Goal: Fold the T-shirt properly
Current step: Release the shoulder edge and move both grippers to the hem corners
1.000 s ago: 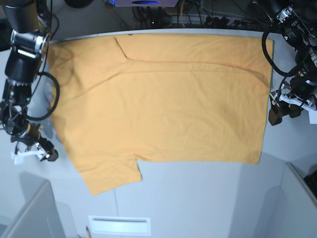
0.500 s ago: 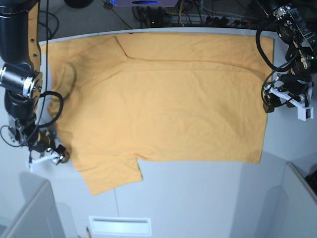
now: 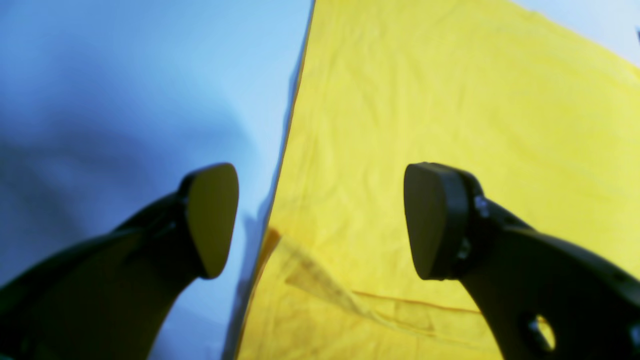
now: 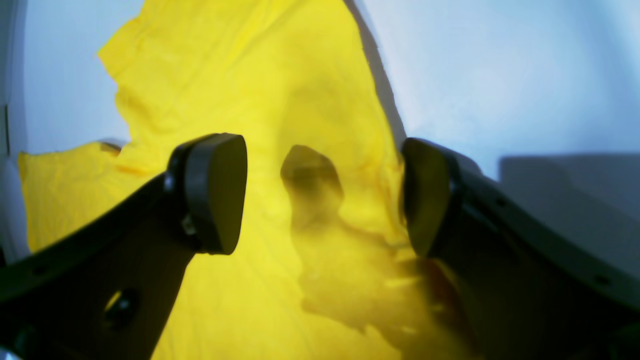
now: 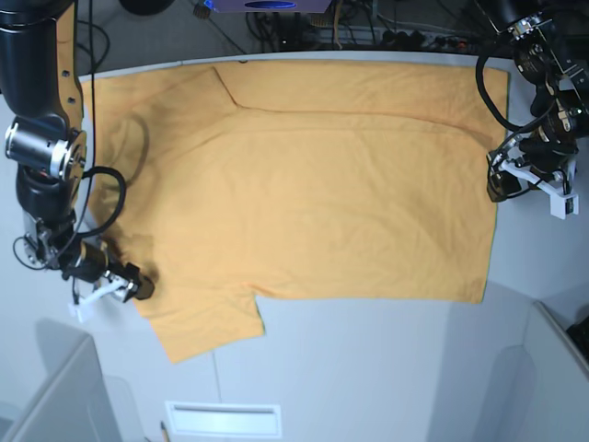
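Base view: we log the shirt point(image 5: 304, 184) spread flat across the surface point(image 5: 368, 368), one sleeve lying nearest the right hand point(image 5: 129, 287). That hand has come in from off the cloth to the sleeve's edge; the left hand point(image 5: 502, 184) has closed in on the hem at the opposite side. We judge both are lining up a two-corner pinch for the next fold.

Left wrist view: left hand point(image 3: 320, 220) spread wide, holding nothing; the hem runs between its fingers, one over bare surface point(image 3: 125, 75), one over shirt point(image 3: 450, 100). Base also shows this straddle.

Right wrist view: right hand point(image 4: 325, 195) fully spread, empty, rumpled shirt point(image 4: 250, 75) below and between its fingers.
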You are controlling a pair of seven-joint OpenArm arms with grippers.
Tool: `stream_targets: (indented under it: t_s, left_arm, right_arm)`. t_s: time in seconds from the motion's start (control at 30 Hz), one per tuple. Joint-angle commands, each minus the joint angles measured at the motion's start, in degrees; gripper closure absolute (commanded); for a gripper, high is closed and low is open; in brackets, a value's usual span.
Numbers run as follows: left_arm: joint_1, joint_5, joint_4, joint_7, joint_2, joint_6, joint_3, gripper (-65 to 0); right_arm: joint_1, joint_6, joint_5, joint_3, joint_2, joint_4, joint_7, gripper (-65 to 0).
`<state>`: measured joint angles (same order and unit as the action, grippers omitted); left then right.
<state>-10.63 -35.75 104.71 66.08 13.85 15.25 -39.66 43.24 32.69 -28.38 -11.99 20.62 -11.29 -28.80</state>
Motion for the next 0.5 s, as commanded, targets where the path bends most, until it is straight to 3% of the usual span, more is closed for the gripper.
stream_targets:
  t_s: [0.0,0.1,0.2,0.33,0.47]
  left_arm:
    - [0.5,-0.4,0.8,-1.1,1.6,0.3,-0.3,-49.2]
    - [0.5,-0.4,0.8,-1.1,1.8,0.3,-0.3,-49.2]
    - [1.8,-0.4,0.7,-1.1,1.8,0.3,-0.2,-49.2]
    - [3.6,-0.4,-2.0,-1.0,1.8,0.3,0.1,-49.2]
    - [6.2,-0.3,-6.9,-1.0,3.3,0.3,0.5,-49.2]
  right_arm:
    - [0.8,-0.6,1.2,0.2,0.5,-0.5,-1.3,-45.2]
    - [0.6,-0.6,1.4,0.2,0.5,-0.8,-1.0,-40.8]
    - [0.6,-0.7,6.0,0.2,-0.7,-1.7,-0.8,-34.7]
    - [0.6,-0.9,11.5,-0.5,-2.4,-3.3,-0.8,-33.3]
    - [0.6,-1.1,11.6,-0.5,-2.6,-3.3,-0.8,-32.9]
